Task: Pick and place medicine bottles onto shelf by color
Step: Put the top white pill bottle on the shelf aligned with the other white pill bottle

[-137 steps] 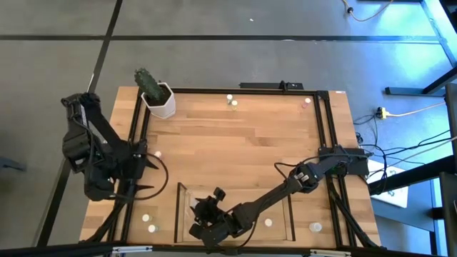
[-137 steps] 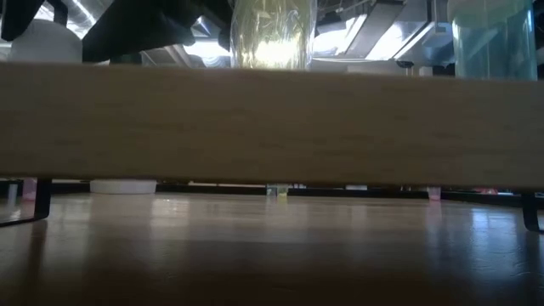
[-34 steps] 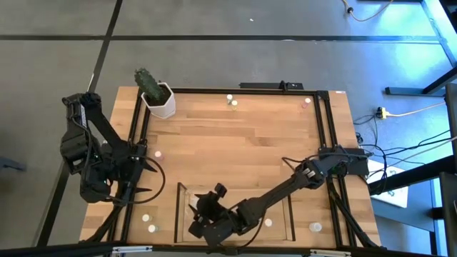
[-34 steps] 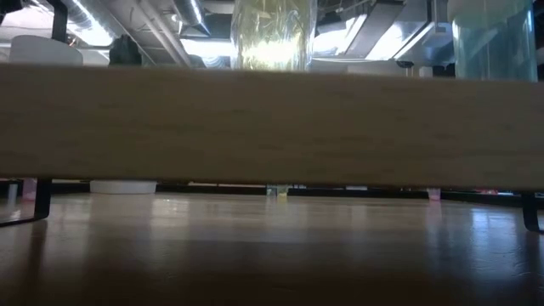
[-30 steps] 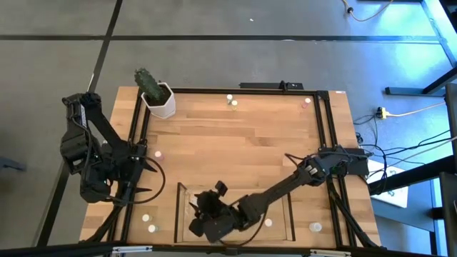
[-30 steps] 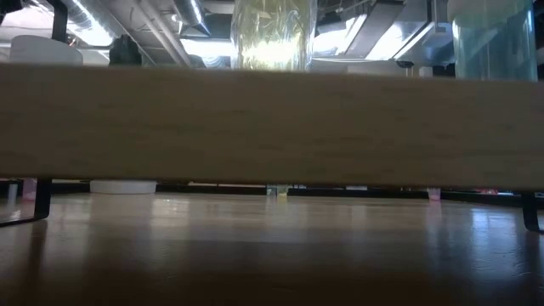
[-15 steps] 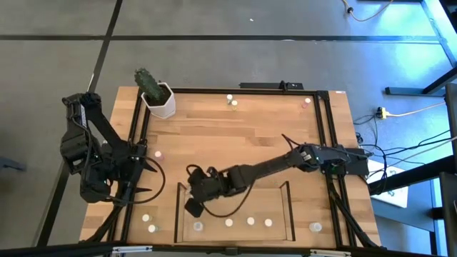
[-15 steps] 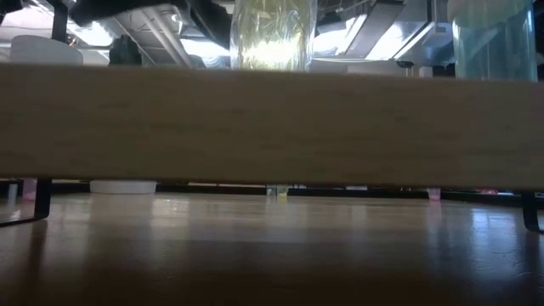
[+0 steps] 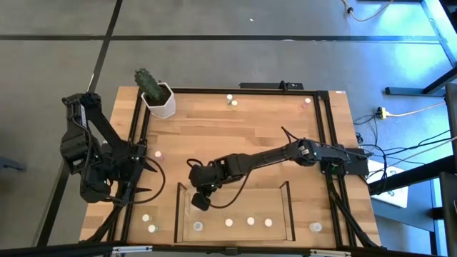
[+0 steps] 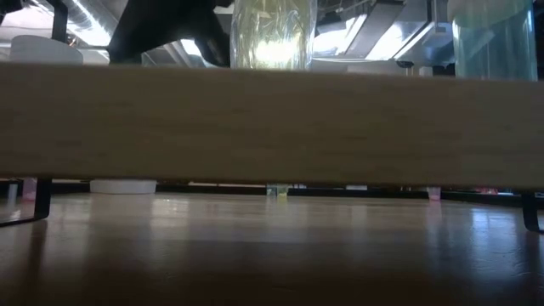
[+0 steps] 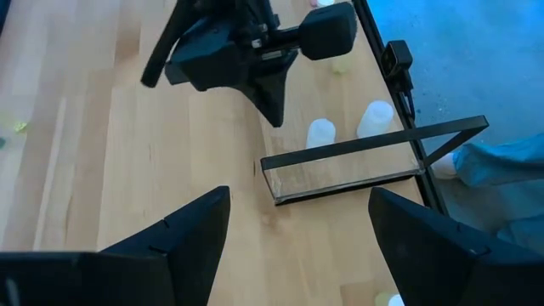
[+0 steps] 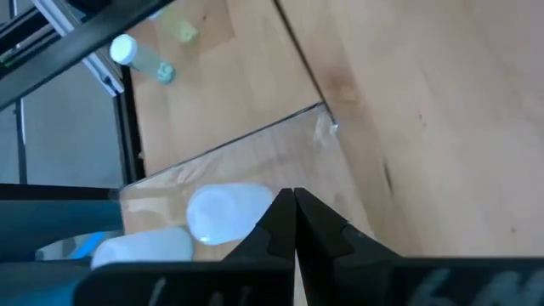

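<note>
Four medicine bottles (image 9: 229, 222) now show in a row on the light-wood floor of the shelf (image 9: 178, 214), where about a second ago the right arm lay over them; that arm has since drawn back out of the shelf toward the middle of the desk (image 9: 243, 139). At the far left, the left tool (image 9: 146, 176) waits over the desk's left edge, in the same spot as before, its jaws standing wide with nothing between them. Two more small bottles (image 9: 146, 218) lie on the bare wood between that edge and the shelf's left wall, and a pinkish one (image 9: 158, 153) sits further back, near the left tool. A white pot with a cactus (image 9: 158, 101) stands at the back left corner. Moving right, the right tool (image 9: 201, 203) hangs above the shelf's back left corner, its two dark fingers (image 12: 319, 228) pressed together on nothing, and its wrist view looks down on the clear corner of the shelf wall and two pale caps just inside it. Behind it a broad stretch of wood lies open up to the back edge, where one bottle (image 9: 230, 99) and another (image 9: 307, 101) stand. One bottle (image 9: 315, 227) rests outside the shelf's right wall, beside the black frame (image 9: 330, 135).
</note>
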{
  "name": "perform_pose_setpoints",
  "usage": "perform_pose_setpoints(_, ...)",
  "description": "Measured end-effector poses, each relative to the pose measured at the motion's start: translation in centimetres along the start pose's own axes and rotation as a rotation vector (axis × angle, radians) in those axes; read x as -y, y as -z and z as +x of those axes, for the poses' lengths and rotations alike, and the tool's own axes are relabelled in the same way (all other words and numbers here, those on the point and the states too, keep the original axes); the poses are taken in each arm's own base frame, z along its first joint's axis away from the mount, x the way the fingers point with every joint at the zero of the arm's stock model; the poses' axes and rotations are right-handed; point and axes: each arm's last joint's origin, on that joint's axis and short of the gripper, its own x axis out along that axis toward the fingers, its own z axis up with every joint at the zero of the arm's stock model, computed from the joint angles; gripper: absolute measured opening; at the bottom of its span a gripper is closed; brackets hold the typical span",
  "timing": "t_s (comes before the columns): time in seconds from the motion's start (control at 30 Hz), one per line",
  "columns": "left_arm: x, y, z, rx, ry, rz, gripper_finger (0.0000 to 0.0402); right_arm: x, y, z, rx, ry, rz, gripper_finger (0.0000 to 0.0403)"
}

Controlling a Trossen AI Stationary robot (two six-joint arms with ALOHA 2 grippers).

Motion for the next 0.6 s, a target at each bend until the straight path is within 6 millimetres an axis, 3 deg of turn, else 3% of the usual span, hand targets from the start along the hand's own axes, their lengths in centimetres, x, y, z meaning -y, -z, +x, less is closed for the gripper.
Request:
perform_pose_setpoints(0.33,0.0,0.0,0.0,-0.001,-0.001,0.075,0.0275,0.3,0.0,0.2,-0.002,0.015,-0.083,0.0002)
perform_pose_setpoints(0.6,0.0,0.0,0.0,-0.001,-0.001,0.075,0.0275,0.6,0.3,1.5,-0.005,0.033,-0.120,0.0002)
